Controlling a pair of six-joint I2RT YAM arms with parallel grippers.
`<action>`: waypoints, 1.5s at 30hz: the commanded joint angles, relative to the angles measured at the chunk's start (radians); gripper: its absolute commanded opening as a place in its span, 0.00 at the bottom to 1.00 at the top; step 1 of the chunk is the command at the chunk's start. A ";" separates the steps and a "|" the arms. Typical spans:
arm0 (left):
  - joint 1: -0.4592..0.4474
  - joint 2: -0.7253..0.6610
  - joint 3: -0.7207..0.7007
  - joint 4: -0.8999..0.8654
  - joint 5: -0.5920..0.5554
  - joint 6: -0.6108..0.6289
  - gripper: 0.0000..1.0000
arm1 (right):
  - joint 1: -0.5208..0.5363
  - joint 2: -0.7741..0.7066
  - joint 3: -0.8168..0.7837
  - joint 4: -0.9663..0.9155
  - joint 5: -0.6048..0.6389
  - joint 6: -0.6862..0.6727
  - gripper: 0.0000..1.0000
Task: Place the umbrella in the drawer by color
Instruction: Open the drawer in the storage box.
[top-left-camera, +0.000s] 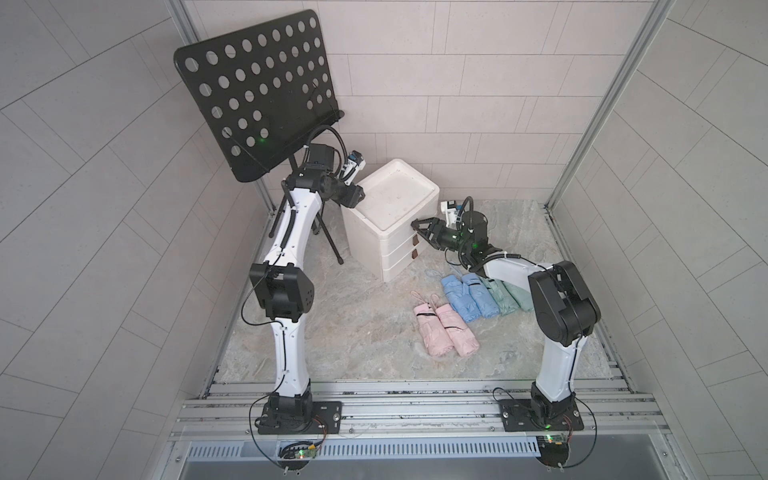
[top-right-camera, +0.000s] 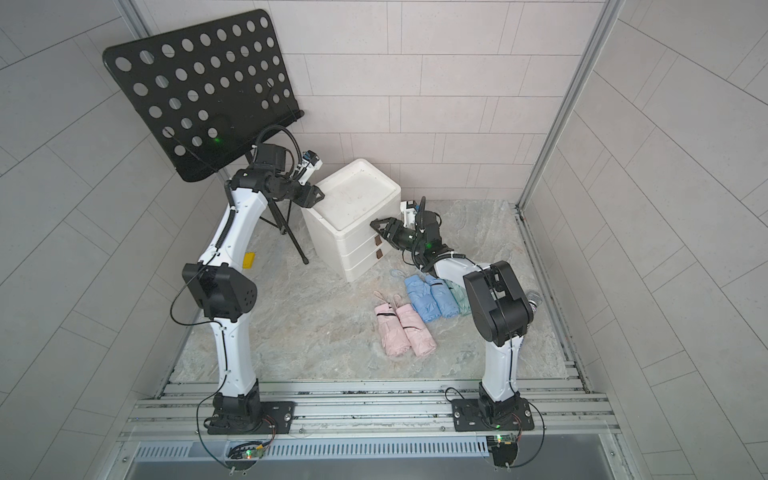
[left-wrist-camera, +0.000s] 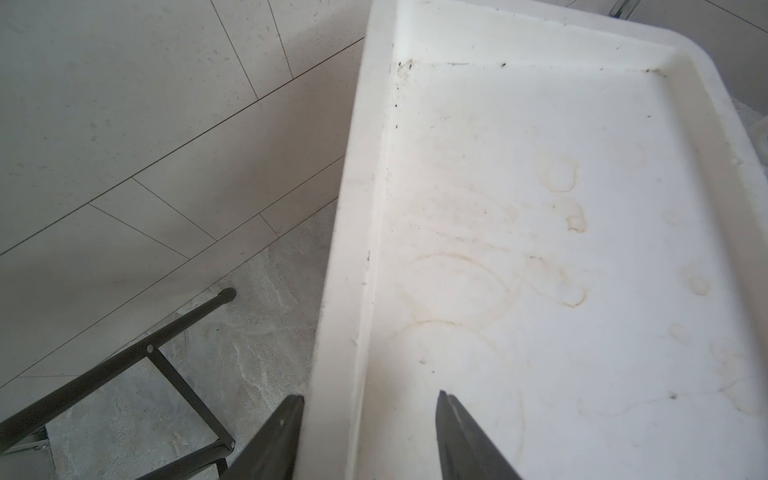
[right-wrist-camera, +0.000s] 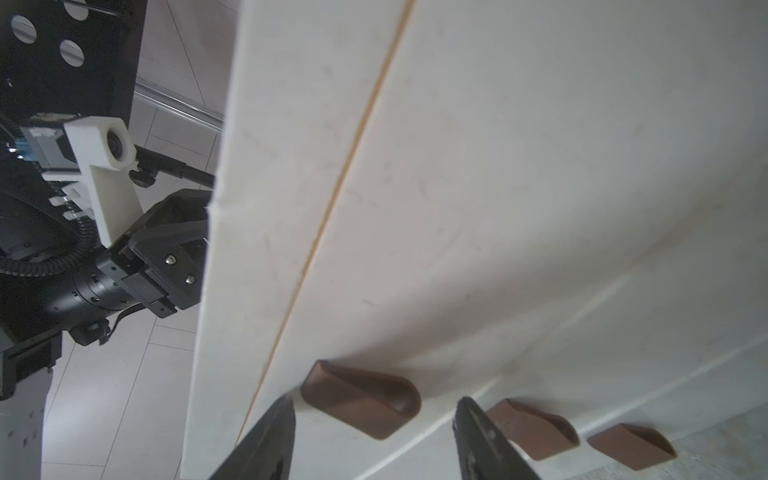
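A black music stand (top-left-camera: 257, 91) rises at far left. The left fingers (left-wrist-camera: 282, 432) stand apart astride the raised top rim of the white drawer unit (top-left-camera: 386, 195), gripping nothing. The right fingers (right-wrist-camera: 478, 440) gape either side of its top brown handle (right-wrist-camera: 361, 399), not closed. The pink umbrellas (top-left-camera: 444, 328), blue umbrellas (top-left-camera: 467, 297) and green umbrellas (top-left-camera: 509, 295) lie side by side on the desk (top-left-camera: 332, 324).

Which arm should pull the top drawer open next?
Right. The right end effector straddles the top drawer's brown handle, jaws open on either side of it. The left end effector sits over the cabinet's top rim, away from the handles, and is likely better for steadying.
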 joint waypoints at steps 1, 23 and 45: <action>-0.005 0.007 0.007 -0.021 0.011 0.014 0.55 | 0.010 0.008 -0.001 0.101 -0.003 0.040 0.56; -0.005 0.001 -0.026 -0.013 -0.013 0.019 0.41 | -0.005 -0.025 -0.046 0.104 -0.049 0.029 0.08; -0.005 0.004 -0.028 -0.001 -0.035 0.013 0.36 | -0.042 -0.327 -0.282 -0.117 -0.046 -0.172 0.07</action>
